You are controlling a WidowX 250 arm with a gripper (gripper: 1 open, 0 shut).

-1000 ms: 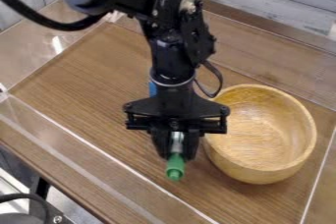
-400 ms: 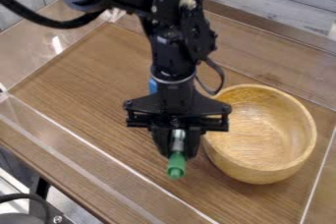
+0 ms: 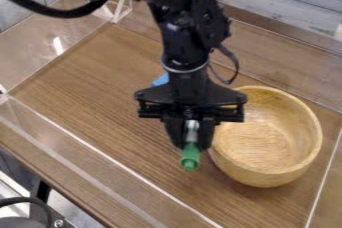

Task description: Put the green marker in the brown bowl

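Note:
The green marker (image 3: 193,155) hangs nearly upright with its green end down, just above the wooden tabletop. My gripper (image 3: 191,130) is shut on its upper part, and the black fingers hide most of the white barrel. The brown bowl (image 3: 271,135) sits on the table right beside it, its left rim almost touching the marker's lower end. The bowl holds nothing that I can see.
The wooden tabletop (image 3: 94,82) is ringed by a clear plastic wall (image 3: 54,142) along the front and left. My black arm (image 3: 187,22) reaches in from the top of the view. Pale boards run behind the table at the back right.
The arm has carried the marker slightly right and up, toward the bowl's rim. The gripper has stayed shut on it and the bowl has not moved.

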